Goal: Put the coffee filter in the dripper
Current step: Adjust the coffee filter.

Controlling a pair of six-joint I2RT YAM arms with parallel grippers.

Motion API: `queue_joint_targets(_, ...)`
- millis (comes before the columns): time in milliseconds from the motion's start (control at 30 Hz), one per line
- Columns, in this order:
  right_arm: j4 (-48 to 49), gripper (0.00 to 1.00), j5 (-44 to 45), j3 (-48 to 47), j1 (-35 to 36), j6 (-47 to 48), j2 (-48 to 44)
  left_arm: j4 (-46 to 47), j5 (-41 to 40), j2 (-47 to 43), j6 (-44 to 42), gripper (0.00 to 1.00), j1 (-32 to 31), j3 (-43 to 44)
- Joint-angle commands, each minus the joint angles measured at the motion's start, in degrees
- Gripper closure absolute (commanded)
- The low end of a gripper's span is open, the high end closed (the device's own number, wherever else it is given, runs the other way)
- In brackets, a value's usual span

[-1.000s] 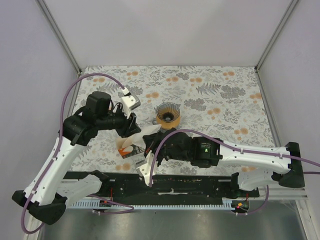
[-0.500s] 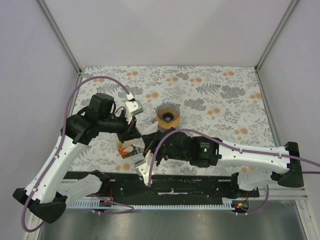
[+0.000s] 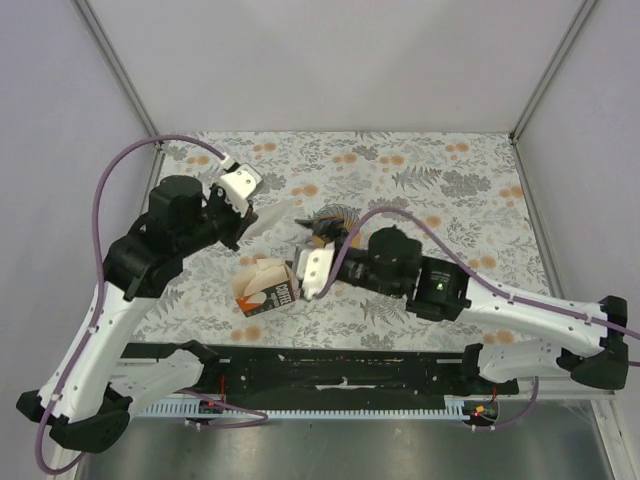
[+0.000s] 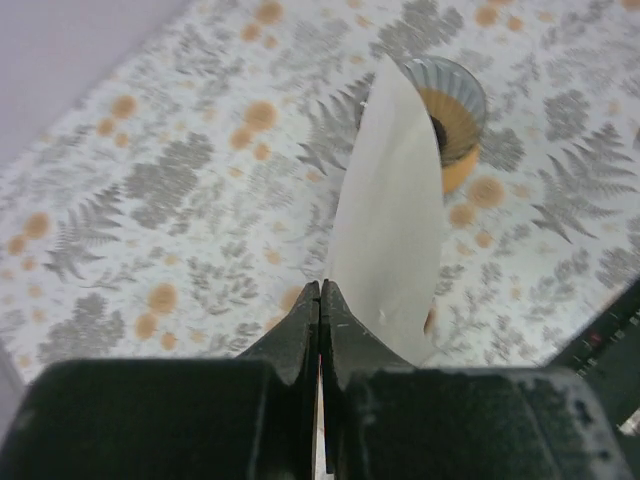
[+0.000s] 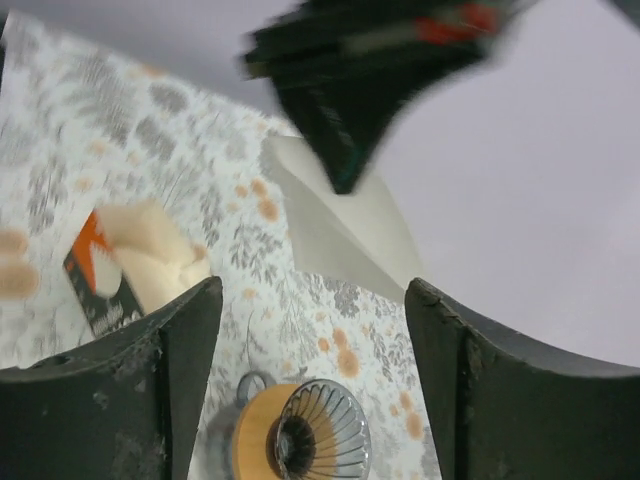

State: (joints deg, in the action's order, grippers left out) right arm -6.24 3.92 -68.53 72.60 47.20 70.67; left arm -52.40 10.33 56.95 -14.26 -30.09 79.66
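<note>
The left wrist cam settles the grip. The left gripper (image 4: 320, 300) has its jaws pinched tight on the bottom edge of the coffee filter (image 4: 390, 220). The filter stands up flat out of the tips, lifted off the flowery tablecloth (image 4: 150, 180). Straight out past the fingertips, partly behind the filter's top edge, is the dripper (image 4: 462, 88), a pale wire cone.

That view makes the two look like they're touching. The overhead cam shows otherwise: the filter hangs in the air just beside the dripper, on the left gripper's side of it, not in it.

Only the right wrist cam shows the other tool properly. The right gripper (image 5: 312, 300) has its jaws spread wide with nothing between them. The dripper is well below the tips, sitting on a tan ring (image 5: 250, 440). Inside the wire cone all you see is the ring and its dark hole. Further out past the tips, the held filter hangs from the blurry left gripper.

An orange, white and black carton (image 3: 272, 297) lies on the cloth off the right gripper's left finger, close under the left gripper in the overhead view. A stack of pale filters (image 3: 258, 272) pokes out of its open end.
</note>
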Motion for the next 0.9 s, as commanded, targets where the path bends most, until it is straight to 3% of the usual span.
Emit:
queue_joint_targets(0, 15.02, 0.17, -1.47, 0.07, -6.93, -34.04, -4.76, 14.49, -13.48, -7.53, -6.37, 0.98, -0.06, -4.49)
queue_joint_targets(200, 14.31, 0.16, 4.87, -5.47, -13.0, -71.93, 2.0, 26.11, -17.0, -13.26, -12.54, 0.98, -0.15, -11.97)
queue_joint_targets(300, 19.68, 0.16, 2.5, -7.13, -13.1, -80.13, 6.22, 31.21, -17.8, -15.28, -15.44, 0.98, -0.15, -15.57)
queue_joint_targets(467, 20.65, 0.1, 2.06, -13.9, -13.53, -85.68, 13.95, 36.14, -16.74, -17.39, -18.69, 0.98, -0.15, -18.13)
queue_joint_targets(567, 23.37, 0.12, 0.74, -15.31, -13.89, -88.41, 16.85, 37.19, -16.04, -18.36, -19.66, 0.98, -0.15, -19.01)
queue_joint_targets(867, 23.11, 0.39, -1.55, -19.88, -15.64, -94.48, 24.24, 38.16, -12.8, -19.42, -19.49, 0.98, -0.24, -19.62)
